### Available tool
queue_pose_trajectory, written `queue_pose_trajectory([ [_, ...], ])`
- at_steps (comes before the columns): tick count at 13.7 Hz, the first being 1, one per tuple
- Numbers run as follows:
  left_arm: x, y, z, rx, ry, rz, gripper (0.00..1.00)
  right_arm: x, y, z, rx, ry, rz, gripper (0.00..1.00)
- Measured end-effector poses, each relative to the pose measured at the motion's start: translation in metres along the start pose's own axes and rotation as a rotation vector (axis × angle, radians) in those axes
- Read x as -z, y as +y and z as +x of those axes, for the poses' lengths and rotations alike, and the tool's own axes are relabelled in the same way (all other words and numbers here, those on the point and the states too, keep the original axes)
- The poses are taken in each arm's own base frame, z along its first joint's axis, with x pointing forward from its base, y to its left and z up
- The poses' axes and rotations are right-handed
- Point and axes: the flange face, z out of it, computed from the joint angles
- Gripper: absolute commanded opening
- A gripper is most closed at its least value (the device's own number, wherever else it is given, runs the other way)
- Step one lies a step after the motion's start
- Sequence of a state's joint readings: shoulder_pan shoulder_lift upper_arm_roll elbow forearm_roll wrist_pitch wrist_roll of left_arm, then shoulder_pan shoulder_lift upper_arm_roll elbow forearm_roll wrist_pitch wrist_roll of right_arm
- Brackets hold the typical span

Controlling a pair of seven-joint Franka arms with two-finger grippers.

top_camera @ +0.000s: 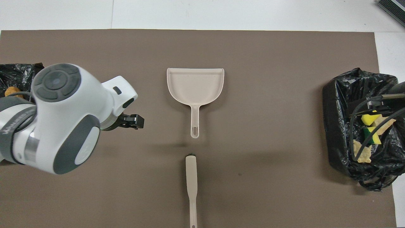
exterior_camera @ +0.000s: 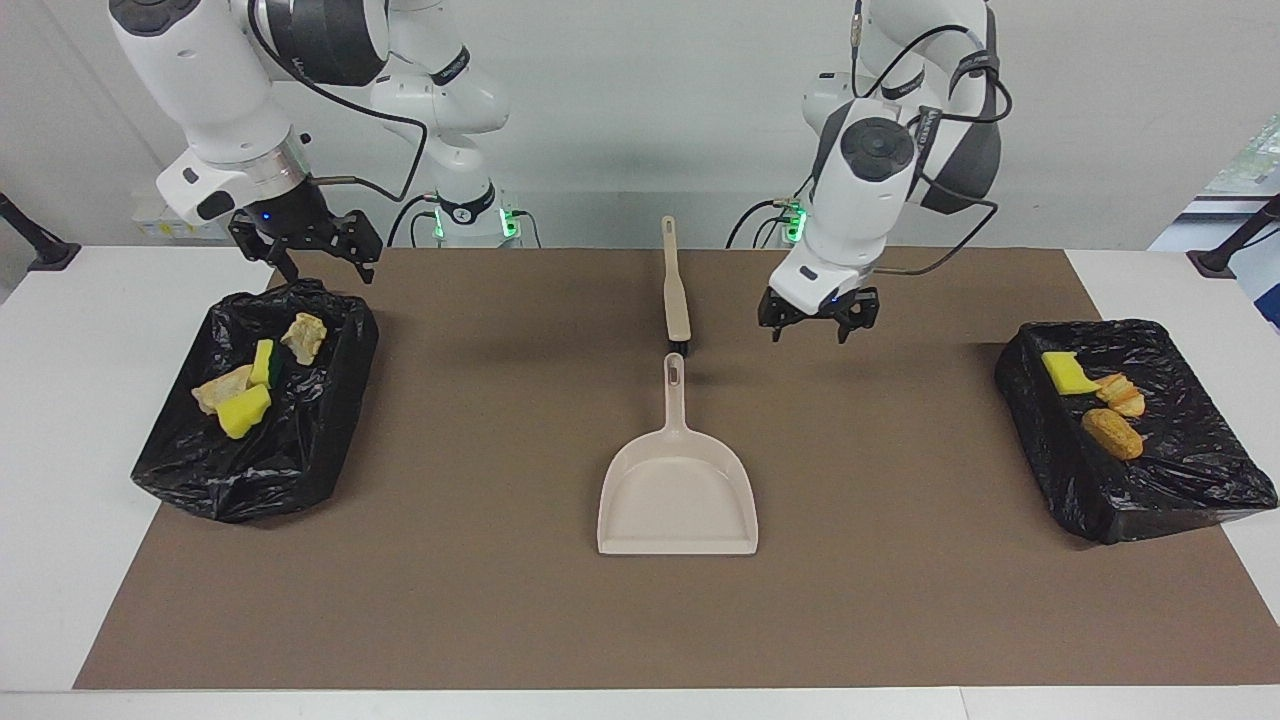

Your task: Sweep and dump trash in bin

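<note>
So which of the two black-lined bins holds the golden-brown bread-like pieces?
The bin at the left arm's end of the table: bread-like pieces lie in it; the other bin has none.

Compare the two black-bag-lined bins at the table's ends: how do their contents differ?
The black-lined bin at the right arm's end holds yellow sponge chunks and pale beige lumps, four scraps; the black-lined bin at the left arm's end holds one yellow sponge chunk and golden-brown bread-like pieces, three scraps. Both sit on the brown mat's edges.

Left gripper (exterior_camera: 819, 325) hangs raised, fingers open and pointing down, holding nothing; right gripper (exterior_camera: 305, 247) is raised too, open and empty, wrist bent down
</note>
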State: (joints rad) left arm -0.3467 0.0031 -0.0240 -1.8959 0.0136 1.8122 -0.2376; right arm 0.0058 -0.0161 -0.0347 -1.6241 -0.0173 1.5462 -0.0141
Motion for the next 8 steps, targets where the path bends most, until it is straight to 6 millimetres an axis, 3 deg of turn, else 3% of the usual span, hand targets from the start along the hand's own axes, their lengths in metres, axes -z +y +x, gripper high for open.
queue_pose_trajectory([
  [3,0.014,-0.057,-0.02,-0.058,0.02,-0.008,1.0,0.008,-0.003,0.0,0.003,0.014,0.0,1.0],
  [6,0.039,-0.095,-0.033,-0.113,0.054,-0.012,1.0,0.008,-0.003,0.001,-0.018,0.012,0.001,1.0],
  [8,0.066,-0.112,-0.039,-0.13,0.056,-0.012,1.0,0.007,-0.004,0.001,-0.039,0.009,0.006,1.0],
])
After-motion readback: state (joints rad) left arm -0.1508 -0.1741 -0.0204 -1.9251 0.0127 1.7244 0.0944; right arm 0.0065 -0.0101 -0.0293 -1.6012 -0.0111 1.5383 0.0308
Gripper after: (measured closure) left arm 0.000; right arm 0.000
